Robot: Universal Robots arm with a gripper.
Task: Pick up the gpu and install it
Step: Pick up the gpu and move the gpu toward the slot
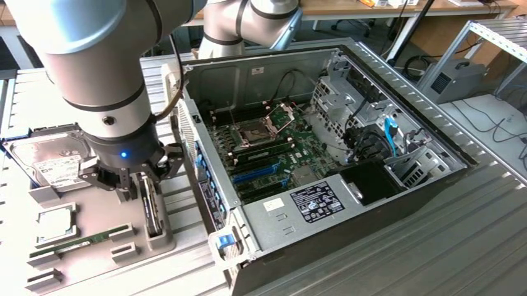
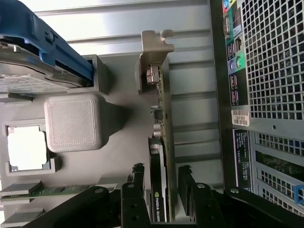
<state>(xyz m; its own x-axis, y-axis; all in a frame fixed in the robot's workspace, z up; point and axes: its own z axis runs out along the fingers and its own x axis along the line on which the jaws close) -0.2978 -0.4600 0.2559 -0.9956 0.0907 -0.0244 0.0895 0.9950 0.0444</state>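
Observation:
The gpu (image 1: pixel 150 208) stands on its edge in a grey holder on the parts tray (image 1: pixel 99 216), just outside the computer case at the exterior view's left. In the wrist view it is a thin black slab (image 2: pixel 163 128) with a silvery bracket (image 2: pixel 154 47) at its far end. My gripper (image 1: pixel 137 185) hangs straight over it, and its black fingers (image 2: pixel 137 173) stand on either side of the card near its unbracketed end. The gripper (image 2: pixel 161 170) is open, with a small gap showing between each finger and the card.
The open computer case (image 1: pixel 411 203) lies on its side, showing the motherboard with blue expansion slots (image 1: pixel 257 176). On the tray sit a hard drive (image 1: pixel 51 165), a CPU (image 1: pixel 49 223) and a green memory stick (image 1: pixel 82 240). The case's rear grille (image 2: pixel 270 57) runs close beside the card.

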